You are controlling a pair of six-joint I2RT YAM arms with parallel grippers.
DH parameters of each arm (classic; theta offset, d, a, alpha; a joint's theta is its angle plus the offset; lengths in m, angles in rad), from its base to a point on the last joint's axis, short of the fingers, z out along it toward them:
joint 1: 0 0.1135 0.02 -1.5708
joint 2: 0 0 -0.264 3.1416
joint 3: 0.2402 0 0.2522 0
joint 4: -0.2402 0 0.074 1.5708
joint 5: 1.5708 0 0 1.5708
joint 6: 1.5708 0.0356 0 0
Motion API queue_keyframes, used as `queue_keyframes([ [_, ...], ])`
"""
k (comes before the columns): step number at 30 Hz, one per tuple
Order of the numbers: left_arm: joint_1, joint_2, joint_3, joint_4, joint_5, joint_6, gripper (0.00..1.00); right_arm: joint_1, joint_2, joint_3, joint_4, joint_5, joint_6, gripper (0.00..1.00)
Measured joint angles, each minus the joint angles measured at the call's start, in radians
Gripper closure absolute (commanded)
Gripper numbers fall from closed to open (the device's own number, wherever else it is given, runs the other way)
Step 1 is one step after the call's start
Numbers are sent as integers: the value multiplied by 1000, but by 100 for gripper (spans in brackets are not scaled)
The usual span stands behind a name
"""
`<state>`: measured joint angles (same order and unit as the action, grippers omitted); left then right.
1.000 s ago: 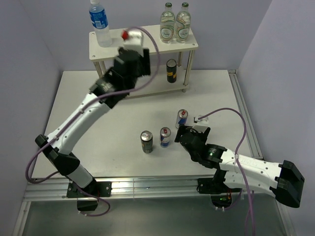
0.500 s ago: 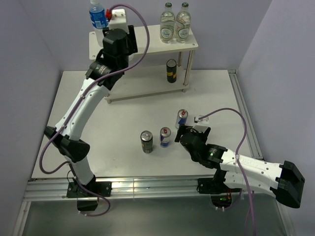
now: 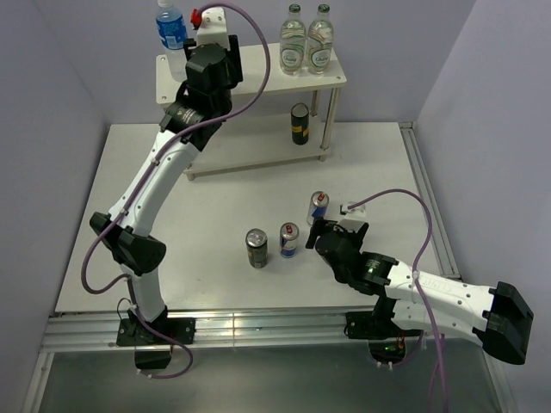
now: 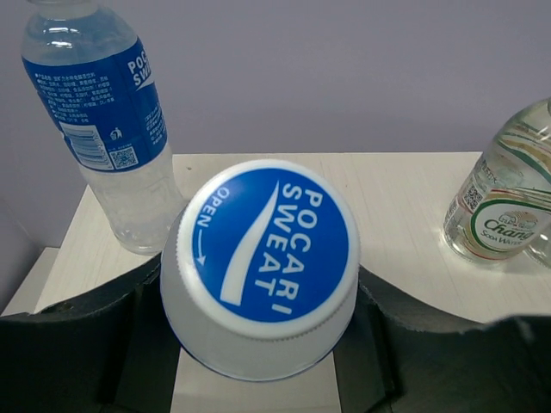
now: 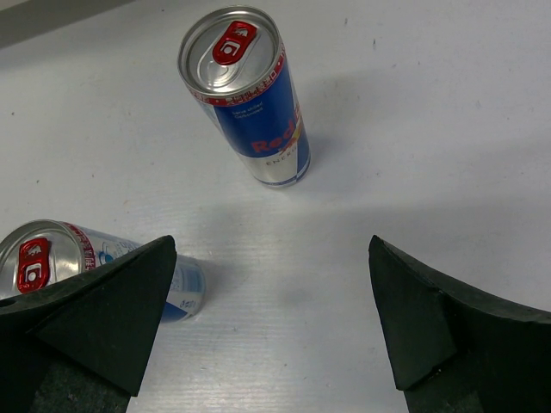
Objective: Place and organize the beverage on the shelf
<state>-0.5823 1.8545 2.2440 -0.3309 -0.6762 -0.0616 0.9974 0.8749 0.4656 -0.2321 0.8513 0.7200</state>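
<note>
Looking down from overhead, the shelf (image 3: 258, 82) stood at the counter's (image 3: 172, 224) far edge. One water bottle (image 3: 172, 34) was upright at the left end of its top board, with the left arm (image 3: 164, 172) reaching just beside it. A dark can (image 3: 300, 123) sat on the lower board, and three cans (image 3: 289, 240) stood nearer the near edge.

At the left wrist, the left end effector (image 4: 267, 344) was clamped on the second water bottle (image 4: 267, 249), upright over the top board. Whether it touched the board could not be told.

At the right wrist, the right end effector (image 5: 271, 318) was spread and empty, with a blue-and-silver can (image 5: 250, 95) ahead.

Placing seemed in hand. The next move probably called for lowering and releasing the bottle beside its twin.
</note>
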Motion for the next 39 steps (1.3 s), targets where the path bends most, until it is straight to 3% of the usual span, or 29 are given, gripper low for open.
queue_keyframes([
  [9, 24, 41, 29, 40, -3, 17, 85, 0, 0, 0, 0, 0, 0, 0],
  [13, 42, 42, 29, 41, -1, 16, 49, 0, 1, 0, 0, 0, 0, 0],
  [14, 47, 42, 29, 42, 0, 16, 33, 0, 1, 0, 0, 0, 0, 0],
  [16, 56, 43, 29, 47, 3, 15, 21, 0, 2, 0, 0, 0, 0, 0],
  [22, 74, 45, 54, 129, 10, 18, 9, 0, 5, 0, 0, 0, 0, 0],
  [39, 127, 174, 141, 217, 61, 13, 8, 0, 24, 0, 0, 0, 0, 0],
])
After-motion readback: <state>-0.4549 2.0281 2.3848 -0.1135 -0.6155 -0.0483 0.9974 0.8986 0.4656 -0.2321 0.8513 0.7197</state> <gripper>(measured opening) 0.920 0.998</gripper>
